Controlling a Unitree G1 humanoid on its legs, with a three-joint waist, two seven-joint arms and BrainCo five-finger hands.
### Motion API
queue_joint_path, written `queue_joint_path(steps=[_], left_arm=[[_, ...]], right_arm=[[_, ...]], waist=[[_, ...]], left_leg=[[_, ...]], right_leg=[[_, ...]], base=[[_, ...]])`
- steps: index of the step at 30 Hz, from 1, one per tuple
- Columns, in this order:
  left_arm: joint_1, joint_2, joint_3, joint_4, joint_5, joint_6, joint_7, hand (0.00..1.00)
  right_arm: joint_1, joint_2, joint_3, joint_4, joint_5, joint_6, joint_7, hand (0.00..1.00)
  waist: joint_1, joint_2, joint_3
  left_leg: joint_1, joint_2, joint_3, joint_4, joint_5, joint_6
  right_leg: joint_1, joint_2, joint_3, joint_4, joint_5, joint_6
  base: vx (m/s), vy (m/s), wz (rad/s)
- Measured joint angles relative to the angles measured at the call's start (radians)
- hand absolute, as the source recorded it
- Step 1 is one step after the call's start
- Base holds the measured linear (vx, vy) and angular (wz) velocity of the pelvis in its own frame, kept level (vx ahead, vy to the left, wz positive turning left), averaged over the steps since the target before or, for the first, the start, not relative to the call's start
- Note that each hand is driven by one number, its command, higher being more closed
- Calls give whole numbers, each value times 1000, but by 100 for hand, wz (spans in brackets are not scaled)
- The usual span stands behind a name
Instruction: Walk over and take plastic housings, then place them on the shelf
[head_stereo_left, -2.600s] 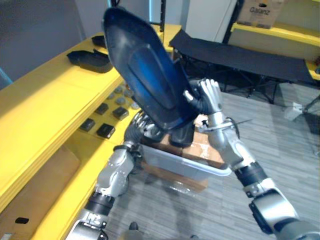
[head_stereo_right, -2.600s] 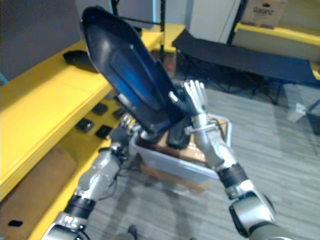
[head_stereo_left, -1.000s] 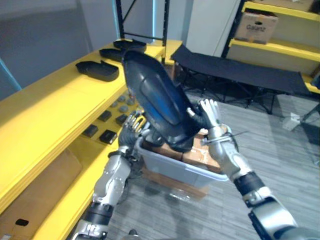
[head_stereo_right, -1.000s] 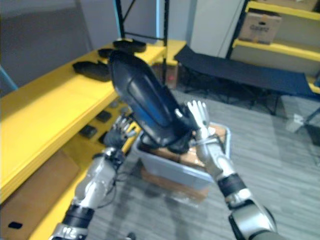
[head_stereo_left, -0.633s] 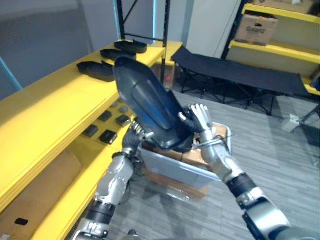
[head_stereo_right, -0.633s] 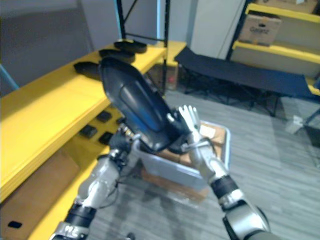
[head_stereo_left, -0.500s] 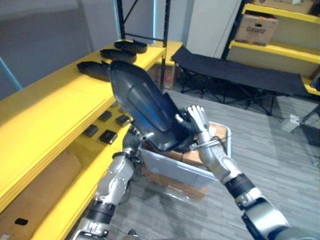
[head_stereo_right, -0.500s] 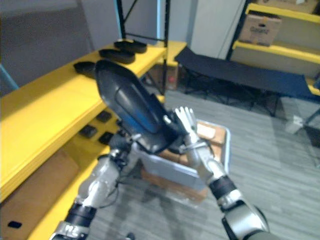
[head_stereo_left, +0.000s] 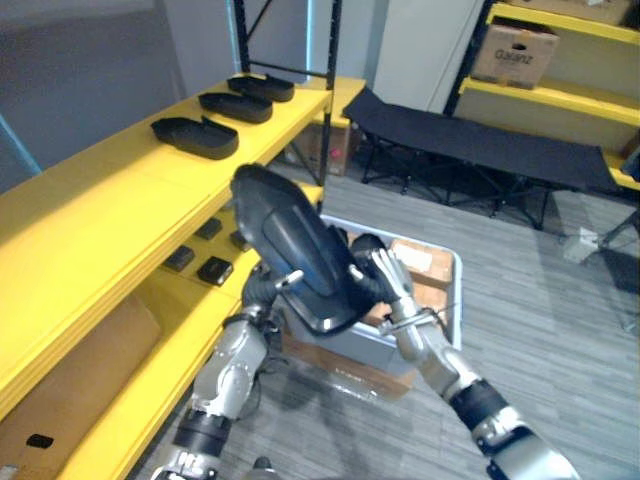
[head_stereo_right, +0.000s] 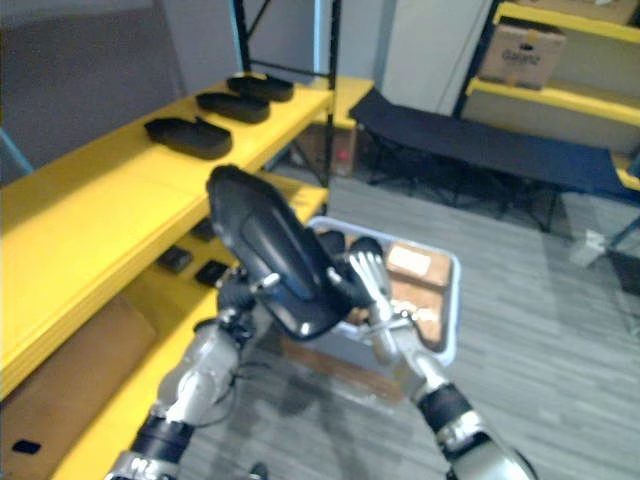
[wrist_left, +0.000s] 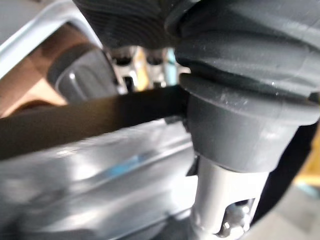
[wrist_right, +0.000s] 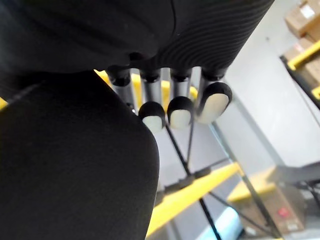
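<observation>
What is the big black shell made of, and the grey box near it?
The black shell looks like hard moulded plastic, smooth and glossy: light gleams off its curve. The grey box seems to be matte plastic too, judging by its rounded rim.

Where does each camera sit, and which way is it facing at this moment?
Left eye view: on the head, looking down at the plastic housing between the left hand and right hand, with both arms, a grey bin and the yellow shelf.
Right eye view: beside it on the head; shares that same scene, slightly offset.
Left wrist view: on the left wrist, close against the housing, with the bin rim beyond and its own dark cover.
Right wrist view: on the right wrist, looking along the fingers at the edge of the housing.
</observation>
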Motion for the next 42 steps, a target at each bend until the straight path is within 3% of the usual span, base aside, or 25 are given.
queue_joint_path(steps=[4, 8, 13, 17, 18, 24, 31, 35, 38, 42], left_arm=[[25, -5, 1, 4, -26, -34, -6, 100], [25, -9, 0, 17, -37, -37, -28, 100], [29, -7, -3, 17, -146, -42, -103, 100], [30, -5, -3, 17, -154, -69, -153, 100], [30, -2, -4, 17, -154, -78, -164, 100], [30, 2, -9, 3, -143, -140, -178, 100], [75, -2, -5, -88, -143, -219, -183, 100], [91, -20, 1, -118, -95, -277, -162, 100], [113, -58, 13, -155, 84, -323, -46, 100], [155, -91, 53, -166, 380, -334, 110, 100]], right_arm=[[16, 6, 21, -9, -1, -18, -36, 100], [31, 13, 26, -11, -1, -18, -65, 100], [50, 16, 28, -64, -2, -18, -103, 100], [51, 15, 35, -87, -2, -18, -135, 100], [51, 15, 36, -92, -2, -18, -139, 0], [51, 18, 59, -124, 1, -24, -140, 0], [48, 22, 90, -159, 40, -85, -134, 0], [46, 41, 106, -163, 142, -119, -106, 0], [46, 59, 91, -205, 255, -133, -50, 0], [47, 95, -30, -408, 440, -133, 21, 0]], waist=[[-4, -6, -4], [-4, -7, -5], [-6, -7, -5], [-7, -7, -5], [-7, -7, -5], [-8, -7, -5], [-11, -4, -5], [-10, -2, -6], [-10, -2, -6], [-13, 13, -11]], left_leg=[[-1, 3, 5, 0, -1, -1], [-1, 3, 7, 0, -1, -2], [0, 3, 11, 0, -2, -2], [1, 3, 13, 0, -2, -2], [1, 4, 13, 0, -1, -2], [3, 6, 19, 1, -2, -2], [2, 0, 36, 1, -2, -1], [5, -1, 36, 0, -2, -1], [10, -1, 37, 0, -2, -1], [17, -1, 42, 0, -2, -1]], right_leg=[[-1, 3, 5, -6, -1, -2], [-3, 3, 8, -7, -1, -2], [-5, 3, 14, -7, -1, -2], [-6, 3, 16, -7, -1, -2], [-5, 2, 16, -7, 0, -2], [-6, 2, 21, -9, 2, -4], [-17, -1, 23, -4, -1, -10], [-21, -4, 22, 7, -4, -14], [-18, -5, 22, 9, -5, -15], [-18, -5, 26, 10, -7, -15]], base=[[0, 0, -3], [0, 0, 0], [0, 0, -2], [0, 0, 0], [0, 0, 0], [1, 2, -1], [2, 12, -4], [0, 0, 0], [0, 0, 0], [0, 6, -2]])
